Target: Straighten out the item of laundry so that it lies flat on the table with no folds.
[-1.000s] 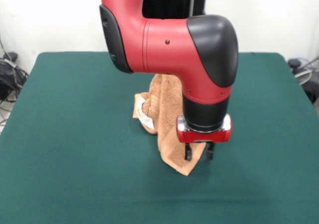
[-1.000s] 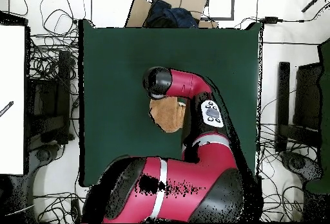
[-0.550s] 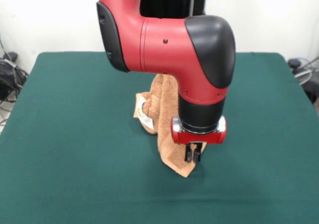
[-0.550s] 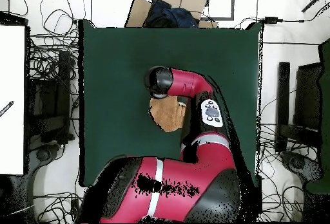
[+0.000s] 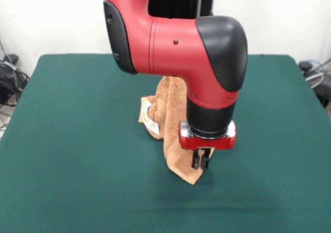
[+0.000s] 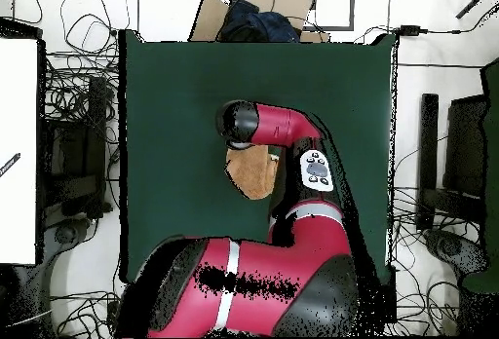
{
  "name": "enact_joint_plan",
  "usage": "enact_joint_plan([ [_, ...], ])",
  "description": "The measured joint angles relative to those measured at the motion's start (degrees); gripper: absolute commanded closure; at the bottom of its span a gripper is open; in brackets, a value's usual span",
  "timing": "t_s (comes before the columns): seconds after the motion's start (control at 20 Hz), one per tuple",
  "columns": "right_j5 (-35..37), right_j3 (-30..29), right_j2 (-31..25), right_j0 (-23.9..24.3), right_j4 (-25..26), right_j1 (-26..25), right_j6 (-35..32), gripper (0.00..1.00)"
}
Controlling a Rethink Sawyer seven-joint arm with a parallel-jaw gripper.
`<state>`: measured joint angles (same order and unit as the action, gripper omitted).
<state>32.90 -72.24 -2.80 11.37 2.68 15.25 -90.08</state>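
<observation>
The item of laundry (image 5: 173,134) is an orange-tan towel, bunched and folded in the middle of the green table (image 5: 77,140). A white label shows at its left side. One narrow fold runs toward the near edge and ends in a corner. My gripper (image 5: 200,160) points straight down over that fold's right edge, just above the corner. Its fingers (image 5: 196,161) are pressed together, shut on the towel's edge. In the overhead view the towel (image 6: 251,171) shows beside the arm on the table (image 6: 175,92), and the arm hides the gripper.
The big red arm (image 5: 176,46) hangs over the towel's far part and hides it. Cables and boxes (image 6: 68,131) lie off the table's sides in the overhead view. Green cloth stretches on all sides of the towel.
One second ago the fingers stood apart beside the towel's edge. They have since closed on it and the wrist has shifted slightly left. The towel lies as before.
</observation>
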Motion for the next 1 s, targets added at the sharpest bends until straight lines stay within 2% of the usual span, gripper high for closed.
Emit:
enact_joint_plan([
  [0.25, -0.61, -2.27, -0.25, 0.22, 0.0, 1.64, 0.0, 1.0],
  [0.55, -0.68, -7.89, -0.64, 1.29, -0.38, 7.02, 0.0, 1.0],
  [1.0, -0.68, -11.42, -0.65, 2.8, -1.18, 11.82, 0.0, 1.0],
])
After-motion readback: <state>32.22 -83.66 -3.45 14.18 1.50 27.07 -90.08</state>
